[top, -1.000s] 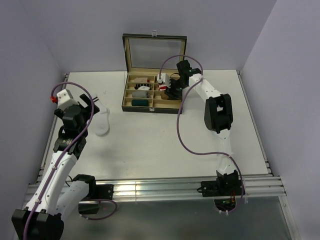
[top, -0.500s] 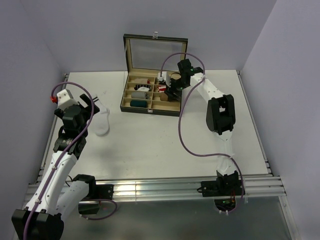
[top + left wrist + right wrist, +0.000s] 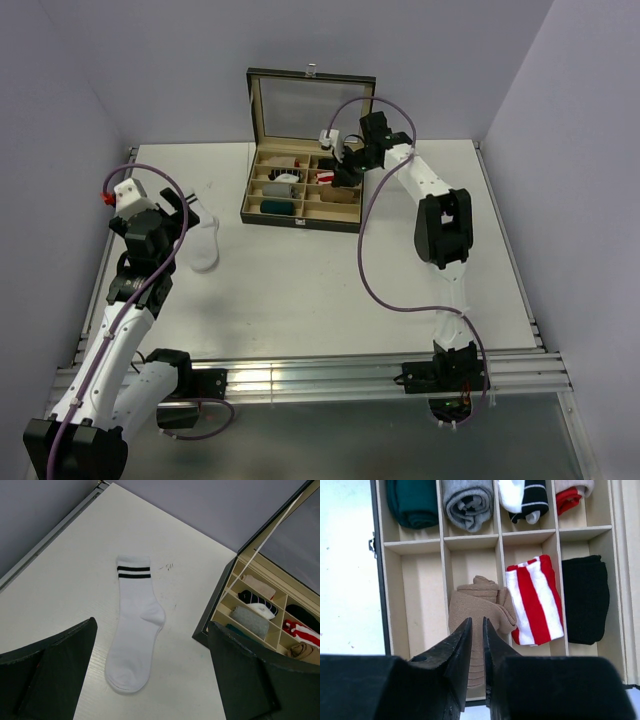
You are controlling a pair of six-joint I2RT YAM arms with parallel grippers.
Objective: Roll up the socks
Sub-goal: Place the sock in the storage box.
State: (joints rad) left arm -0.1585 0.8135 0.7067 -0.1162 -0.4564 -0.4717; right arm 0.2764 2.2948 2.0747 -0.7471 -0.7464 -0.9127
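A white sock (image 3: pixel 205 243) with two dark cuff stripes lies flat on the table's left side. My left gripper (image 3: pixel 178 215) hovers over its toe end, wide open and empty. In the left wrist view the white sock (image 3: pixel 135 635) lies between that gripper's (image 3: pixel 152 621) fingers, well below them. A tan-brown sock (image 3: pixel 480 597), rolled, rests in a front compartment of the box (image 3: pixel 382 580), next to a folded red-and-white striped sock (image 3: pixel 535 600). My right gripper (image 3: pixel 476 620) hangs just above the tan sock (image 3: pixel 343 195). Its jaws are drawn together to a thin slit with nothing between them.
The divided box (image 3: pixel 300 222) stands at the back centre with its glass lid up. Other compartments hold a teal roll (image 3: pixel 412 500), a grey roll (image 3: pixel 467 500), a black-and-white roll (image 3: pixel 525 497) and a black sock (image 3: pixel 585 600). Side rails edge the table.
My right gripper has closed from half open to nearly shut and pulled up and back from the box's front compartments. The box has turned slightly. The left arm is still.
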